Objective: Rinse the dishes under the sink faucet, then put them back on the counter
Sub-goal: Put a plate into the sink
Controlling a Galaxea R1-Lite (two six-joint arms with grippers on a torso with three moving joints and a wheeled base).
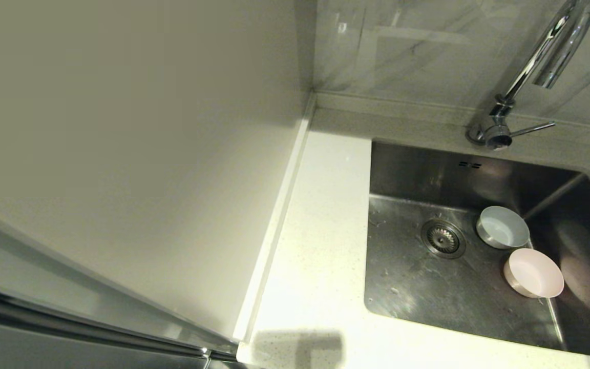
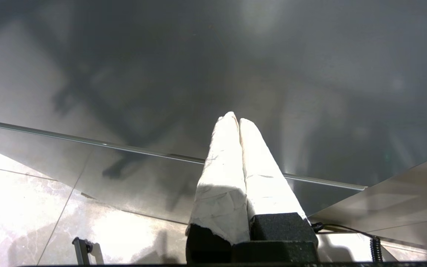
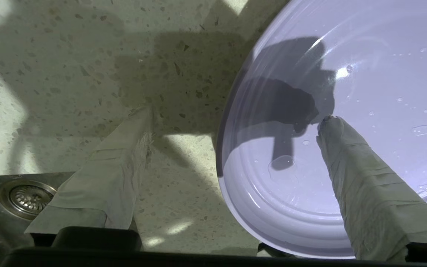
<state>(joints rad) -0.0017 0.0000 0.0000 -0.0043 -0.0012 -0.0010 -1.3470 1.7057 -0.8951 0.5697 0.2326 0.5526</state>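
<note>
The lilac plate (image 3: pixel 347 111) lies wet on the speckled surface (image 3: pixel 87 55) beside the sink (image 1: pixel 428 287). The right gripper (image 3: pixel 235 118) hangs over the plate's rim, spread wide and holding nothing. In the sink, the blue-grey bowl (image 1: pixel 502 227) and pink bowl (image 1: pixel 533 272) sit near the drain (image 1: pixel 443 238), below the faucet (image 1: pixel 530 66). The left gripper (image 2: pixel 238 122), away from the sink, is closed and empty.

Brushed steel sink (image 1: pixel 407 287), chrome faucet (image 1: pixel 535 66), speckled stone counter (image 1: pixel 320 246), glossy wet lilac plate (image 3: pixel 365 92).
</note>
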